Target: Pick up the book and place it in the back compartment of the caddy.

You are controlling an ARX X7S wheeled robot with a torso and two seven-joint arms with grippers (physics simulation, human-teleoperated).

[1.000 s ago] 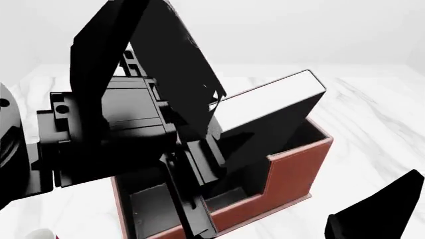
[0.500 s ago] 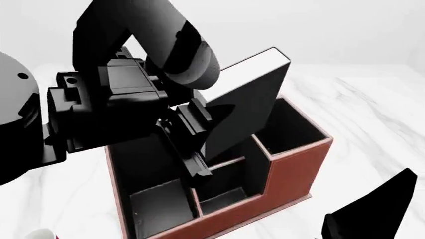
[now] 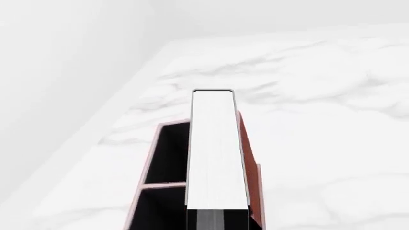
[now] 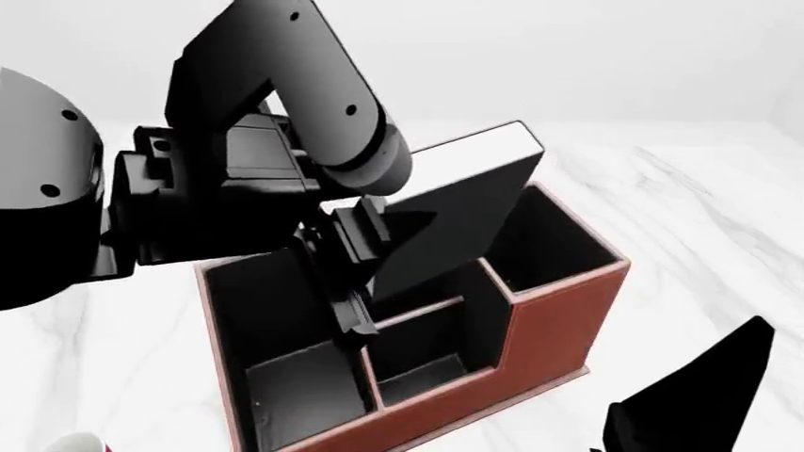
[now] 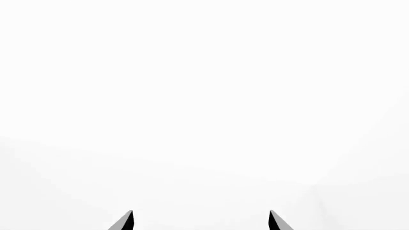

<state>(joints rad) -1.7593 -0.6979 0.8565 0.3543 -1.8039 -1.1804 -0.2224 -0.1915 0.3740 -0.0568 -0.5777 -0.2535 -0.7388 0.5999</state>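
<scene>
Head view shows the white marble-patterned counter point(image 4: 703, 226) carrying a reddish-brown rectangular caddy point(image 4: 553, 320) with black-lined cells, pale pink rims and a stepped front wall. Above it the black left arm reaches over the caddy's middle, its left fingers point(image 4: 364, 259) clamped on the lower part of a thick black hardcover book point(image 4: 458, 221) with white page edges. The book is tilted, its white page edge uppermost, its lower end above the caddy near the divider between the back cell and the front cells; exactly which cell it is over I cannot tell. From the left wrist camera the book's page edge point(image 3: 214, 153) runs over the caddy's rim point(image 3: 246, 148). The right fingers point(image 5: 201, 221) point at blank white, tips spread apart and holding nothing. A red-and-white mug's rim point(image 4: 75, 443) peeks in at the near left corner.
</scene>
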